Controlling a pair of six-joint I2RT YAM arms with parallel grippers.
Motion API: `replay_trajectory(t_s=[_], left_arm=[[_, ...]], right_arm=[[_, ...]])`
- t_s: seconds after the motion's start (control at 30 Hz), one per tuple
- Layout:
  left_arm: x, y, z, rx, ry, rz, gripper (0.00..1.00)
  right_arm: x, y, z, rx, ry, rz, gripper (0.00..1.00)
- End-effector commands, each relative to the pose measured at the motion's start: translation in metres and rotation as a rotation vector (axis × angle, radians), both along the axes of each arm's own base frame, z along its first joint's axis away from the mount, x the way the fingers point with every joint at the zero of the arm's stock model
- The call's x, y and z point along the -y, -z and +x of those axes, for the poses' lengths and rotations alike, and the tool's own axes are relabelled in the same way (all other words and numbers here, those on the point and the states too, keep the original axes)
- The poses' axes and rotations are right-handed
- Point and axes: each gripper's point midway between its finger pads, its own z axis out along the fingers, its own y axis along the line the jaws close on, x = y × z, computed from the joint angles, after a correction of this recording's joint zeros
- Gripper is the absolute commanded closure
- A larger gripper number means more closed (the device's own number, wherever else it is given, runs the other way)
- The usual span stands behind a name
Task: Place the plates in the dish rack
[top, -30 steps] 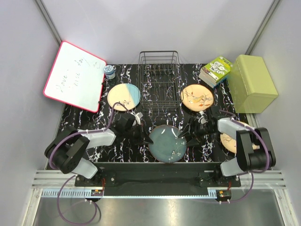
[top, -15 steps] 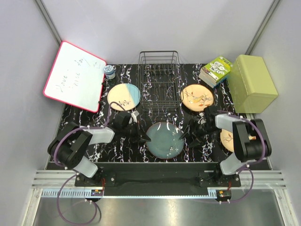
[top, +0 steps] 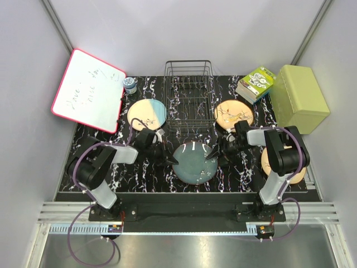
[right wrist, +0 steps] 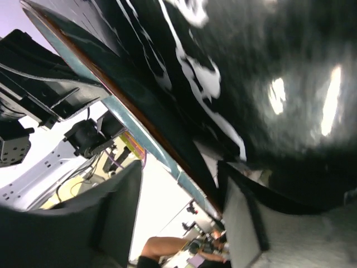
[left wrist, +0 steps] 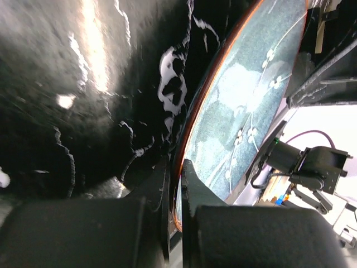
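The dark blue-grey plate (top: 193, 163) sits at the middle of the marbled mat (top: 223, 176), flanked by both arms; the empty dish rack (top: 188, 97) stands at its twelve o'clock, a short run away. At nine o'clock the left gripper (top: 170, 160) has its fingers pinched on the rim, as the wrist view shows plainly; at three o'clock the right gripper (top: 213, 154) has its fingers spread, straddling the opposite rim without clamping it. Whether the plate is clear of the mat cannot be told from above. This reads as the first plate's pick-up, with none loaded yet; the next move calls for tipping it upright and feeding it edge-first into a slot. Waiting are the beige-and-blue plate (top: 147, 114) at ten o'clock, an orange-tan plate (top: 234, 113) at one o'clock, and a second orange-tan plate (top: 269, 163) at three o'clock, partly hidden behind the right arm.
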Motion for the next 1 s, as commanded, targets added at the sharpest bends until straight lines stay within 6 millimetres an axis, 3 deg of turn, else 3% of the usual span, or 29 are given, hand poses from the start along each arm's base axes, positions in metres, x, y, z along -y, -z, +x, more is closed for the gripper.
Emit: replay_trajectory(t_s=[0.0,0.2,0.4,0.53,0.67,0.77,0.83,0.87,0.9,0.97], left_arm=[[0.027,-0.011,-0.001,0.04,0.061,-0.033,1.0],[0.034,-0.011,-0.014,0.043,0.117,-0.046,1.0],[0.035,-0.018,-0.017,0.087,0.138,-0.05,1.0],[0.035,-0.02,-0.021,0.114,0.163,-0.047,1.0],[0.034,-0.022,-0.022,0.132,0.172,-0.038,1.0],[0.033,-0.026,-0.02,0.165,0.183,-0.028,0.98],[0.032,-0.029,-0.019,0.201,0.199,-0.017,0.84],[0.028,-0.033,-0.018,0.226,0.202,0.004,0.51],[0.025,-0.037,-0.017,0.25,0.215,0.022,0.36],[0.019,-0.06,-0.014,0.357,0.279,0.048,0.18]], right_arm=[[-0.027,0.025,-0.007,0.03,-0.053,0.035,0.41],[-0.053,-0.016,-0.012,0.17,-0.105,0.239,0.39],[-0.067,-0.037,-0.017,0.257,-0.147,0.306,0.5],[-0.076,-0.047,-0.023,0.281,-0.2,0.345,0.66],[-0.078,-0.056,-0.025,0.309,-0.221,0.351,1.0],[-0.074,-0.066,-0.027,0.356,-0.235,0.324,1.0],[-0.07,-0.076,-0.032,0.394,-0.248,0.304,1.0],[-0.069,-0.084,-0.029,0.415,-0.249,0.302,1.0],[-0.066,-0.092,-0.031,0.467,-0.277,0.298,1.0],[-0.057,-0.102,-0.036,0.449,-0.297,0.267,1.0]])
